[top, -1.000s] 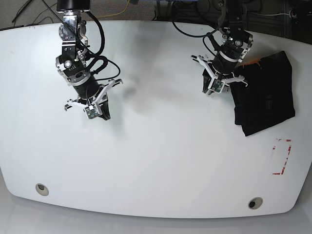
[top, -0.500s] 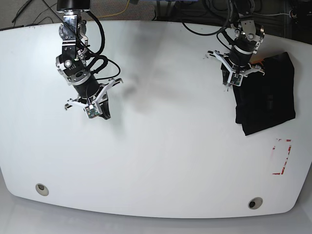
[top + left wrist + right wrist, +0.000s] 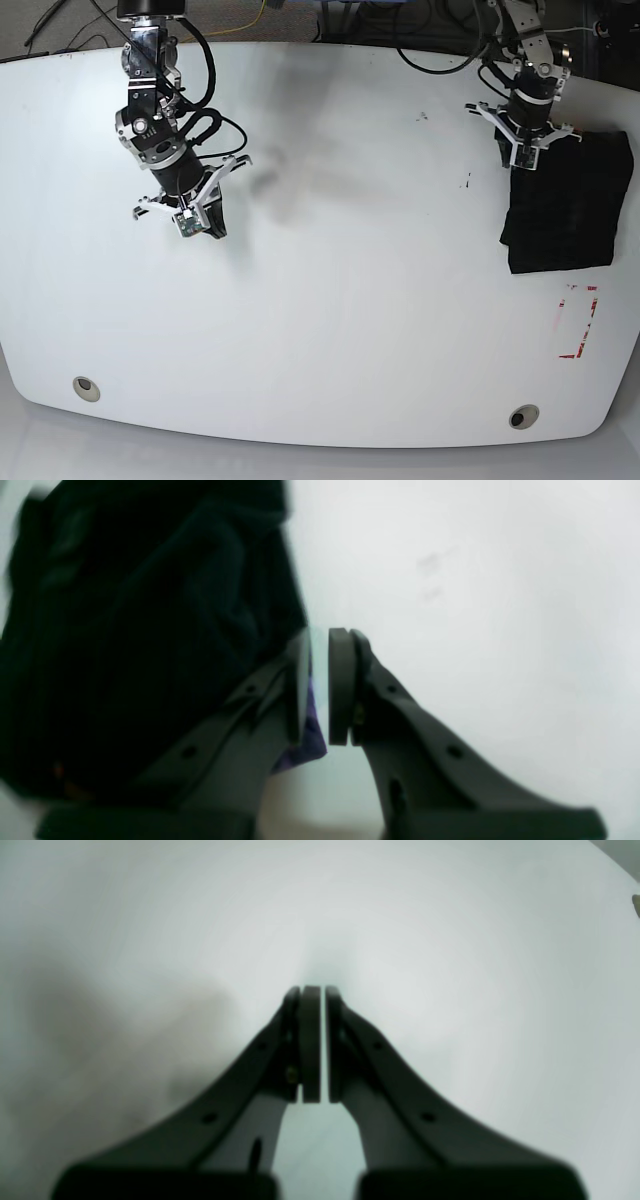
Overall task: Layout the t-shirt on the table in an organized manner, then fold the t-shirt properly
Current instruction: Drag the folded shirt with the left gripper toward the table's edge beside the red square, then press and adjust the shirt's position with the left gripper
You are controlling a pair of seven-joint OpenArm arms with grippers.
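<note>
My left fingers [image 3: 319,685] sit nearly closed beside the t-shirt [image 3: 565,205], pinching something purple I can't identify; my right fingers [image 3: 314,1045] are closed on nothing. The base view shows the whole tabletop [image 3: 330,320] with the shirt folded by its edge; the left wrist view shows blurry black folds beside bare white table.

Dark floor and loose cables behind the work surface

Beyond the far curved edge in the base view lies a strip of grey-brown floor [image 3: 230,15], dim and cluttered. Black cables [image 3: 60,25] trail across it at the far left, a yellow cable [image 3: 262,12] runs over it near the middle, and more dark cabling and equipment crowd the far right corner [image 3: 600,30]. Light comes from overhead, soft and even, giving blurred grey shadows.
</note>
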